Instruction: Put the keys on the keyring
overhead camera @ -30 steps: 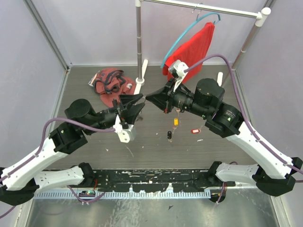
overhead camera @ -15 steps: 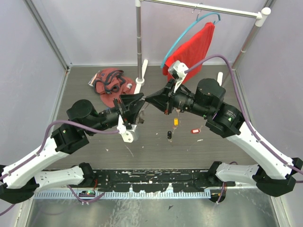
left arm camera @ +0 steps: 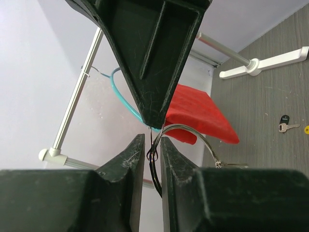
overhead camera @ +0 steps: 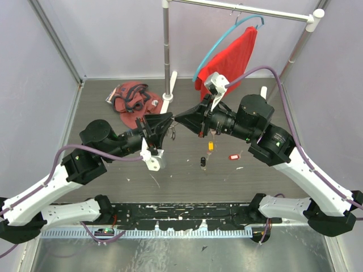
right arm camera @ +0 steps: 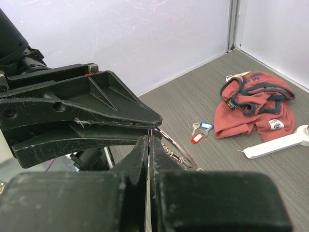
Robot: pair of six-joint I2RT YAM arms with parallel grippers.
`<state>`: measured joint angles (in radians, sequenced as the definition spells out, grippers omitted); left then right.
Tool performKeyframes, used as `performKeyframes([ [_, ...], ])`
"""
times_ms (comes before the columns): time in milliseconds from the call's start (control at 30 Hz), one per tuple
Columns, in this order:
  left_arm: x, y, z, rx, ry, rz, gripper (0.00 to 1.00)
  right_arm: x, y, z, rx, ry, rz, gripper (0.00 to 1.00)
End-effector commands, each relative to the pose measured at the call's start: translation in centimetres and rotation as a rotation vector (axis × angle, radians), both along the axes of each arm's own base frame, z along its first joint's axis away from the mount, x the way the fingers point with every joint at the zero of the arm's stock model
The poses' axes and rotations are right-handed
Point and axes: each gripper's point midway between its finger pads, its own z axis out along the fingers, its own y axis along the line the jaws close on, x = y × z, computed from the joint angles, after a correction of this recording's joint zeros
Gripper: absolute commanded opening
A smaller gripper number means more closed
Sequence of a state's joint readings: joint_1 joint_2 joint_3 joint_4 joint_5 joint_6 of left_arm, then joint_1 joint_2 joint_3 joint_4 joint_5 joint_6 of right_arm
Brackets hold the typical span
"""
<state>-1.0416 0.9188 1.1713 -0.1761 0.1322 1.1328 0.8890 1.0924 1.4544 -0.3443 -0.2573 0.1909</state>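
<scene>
One thin, likely springy, slippery keyring: right gripper pinches its rim, left gripper jaws stand narrowly apart astride the wire.

White-shelled arms with black joints, purple cables, scuffed black jaws.

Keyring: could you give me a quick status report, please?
Right gripper shut on keyring, mid-air. Left gripper narrowly open, ring wire between its jaws. Keys loose below. Nothing in the way.
</scene>
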Motion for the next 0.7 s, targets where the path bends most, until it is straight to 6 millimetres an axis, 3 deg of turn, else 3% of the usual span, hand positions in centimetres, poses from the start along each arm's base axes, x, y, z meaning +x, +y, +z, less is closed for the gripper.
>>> performKeyframes([
  [0, -0.12, 0.55, 2.25, -0.058, -0.04, 0.013, 0.24, -1.26, -0.47, 3.3, 0.096, -0.063, 0.036, 0.01],
  [167, -0.06, 0.45, 2.35, -0.058, -0.041, 0.013, 0.18, -1.39, -0.32, 3.22, 0.097, -0.061, 0.047, 0.01],
  [333, 0.15, 0.42, 2.28, -0.055, -0.04, 0.023, 0.0, -1.39, -0.33, 3.11, 0.097, -0.059, 0.048, 0.01],
  [667, 0.27, 0.79, 2.36, -0.051, -0.044, 0.04, 0.0, -1.28, -0.48, 2.65, 0.087, -0.063, 0.038, 0.01],
])
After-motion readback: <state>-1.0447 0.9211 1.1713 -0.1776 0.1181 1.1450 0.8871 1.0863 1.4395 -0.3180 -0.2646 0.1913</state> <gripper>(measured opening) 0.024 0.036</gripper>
